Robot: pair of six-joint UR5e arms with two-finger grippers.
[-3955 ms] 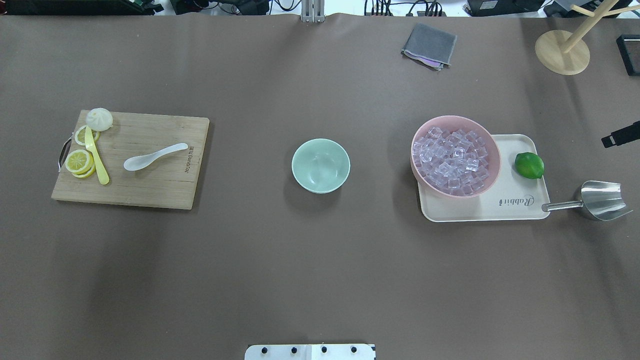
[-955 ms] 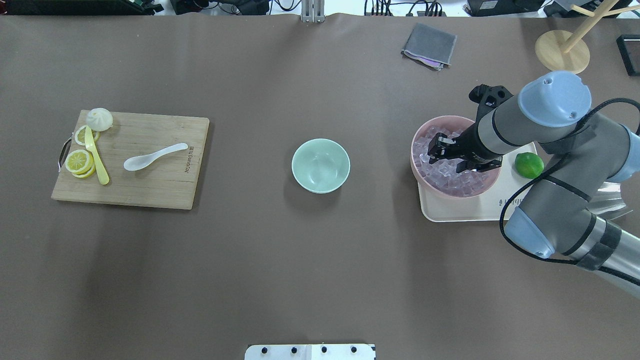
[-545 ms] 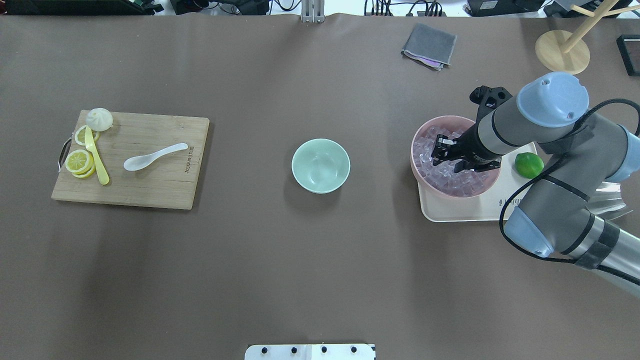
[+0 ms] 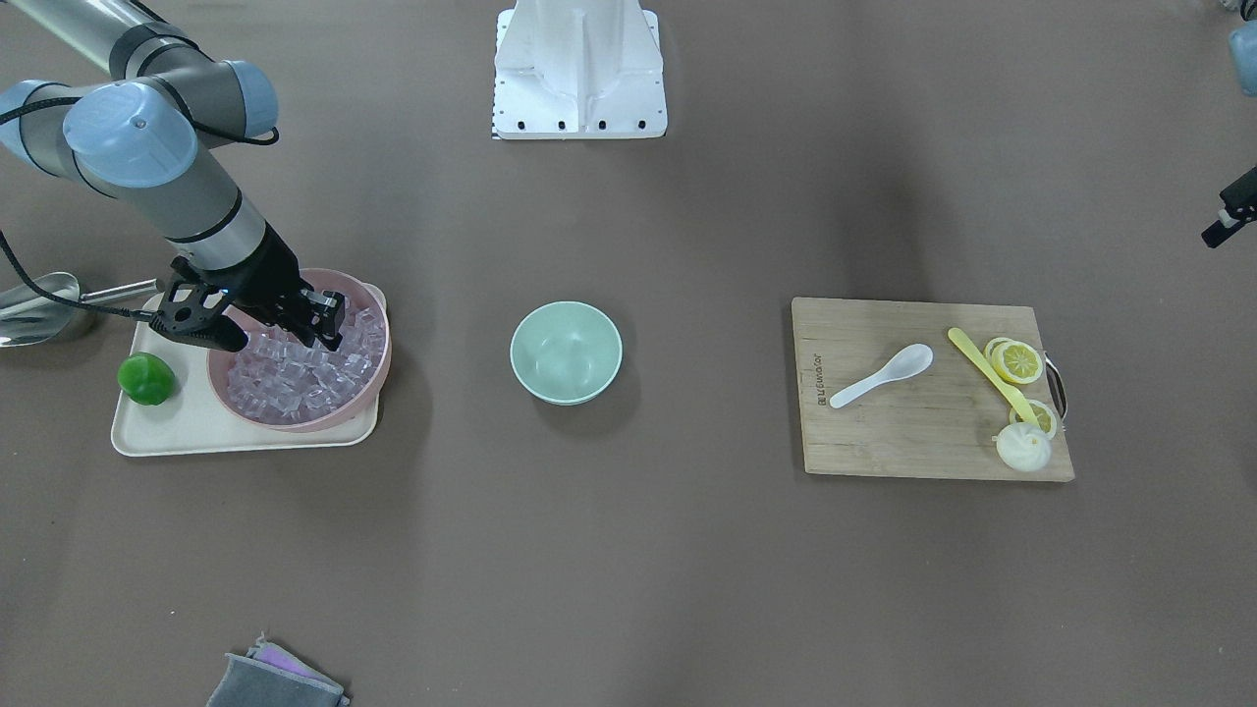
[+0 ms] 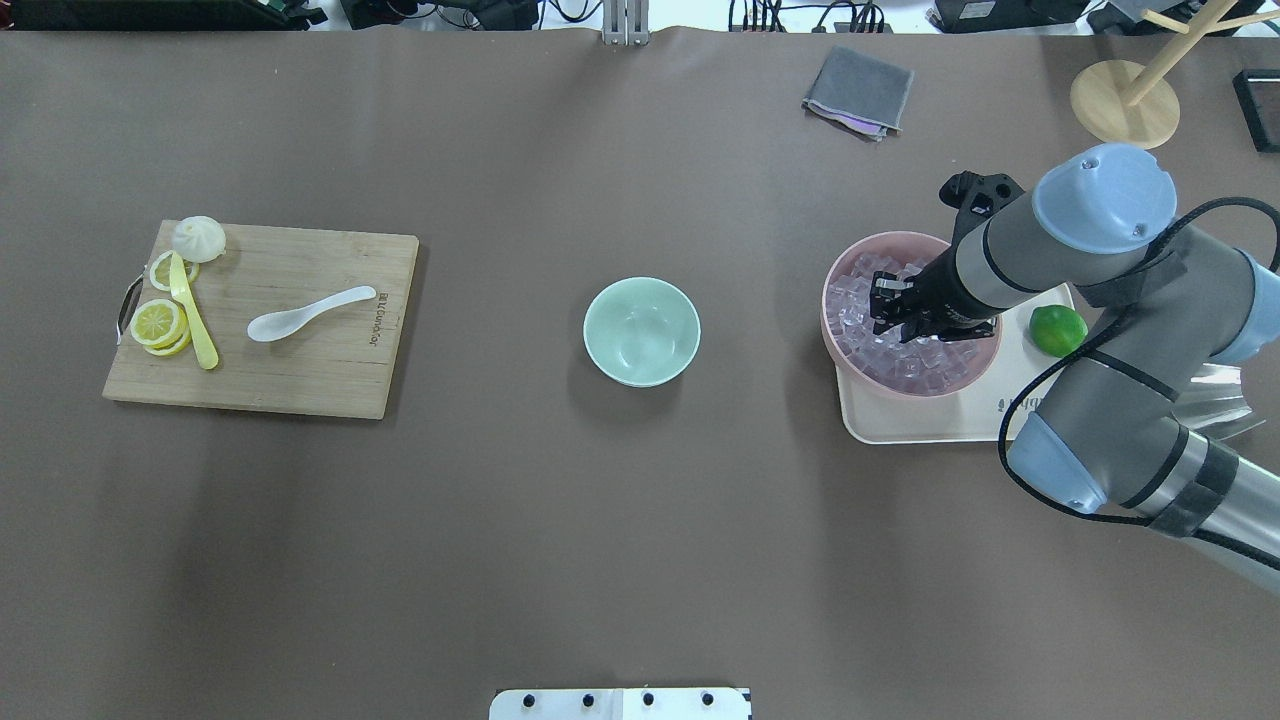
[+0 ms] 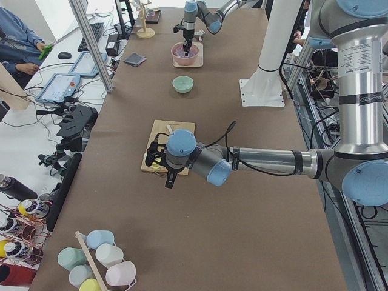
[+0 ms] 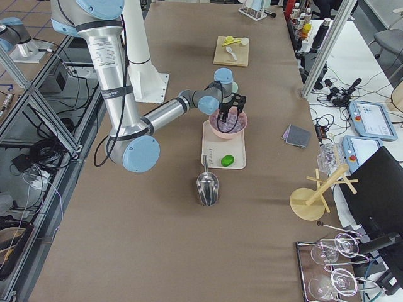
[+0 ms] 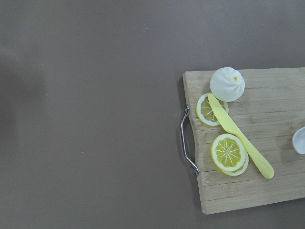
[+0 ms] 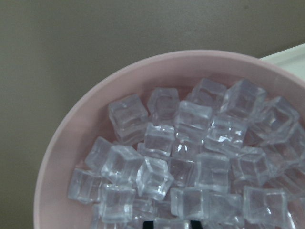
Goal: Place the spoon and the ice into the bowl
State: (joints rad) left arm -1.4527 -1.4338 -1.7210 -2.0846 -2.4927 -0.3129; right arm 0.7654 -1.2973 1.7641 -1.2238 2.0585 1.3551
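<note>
The right gripper [image 5: 890,325] dips into the pink bowl [image 5: 826,305], jaws straddling one ice cube [image 9: 170,223]; they are clenched on it. The mint bowl [image 5: 641,331] sits near the middle of the surface [image 5: 640,520].

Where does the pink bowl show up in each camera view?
Front-facing: the pink bowl at the left.
Overhead: the bowl at the right.
Exterior left: the bowl far off, top centre.
Exterior right: the bowl at centre.
Left wrist: not in it.
Right wrist: the bowl fills most of the frame.
Shared landmark: the cream tray under it.
</note>
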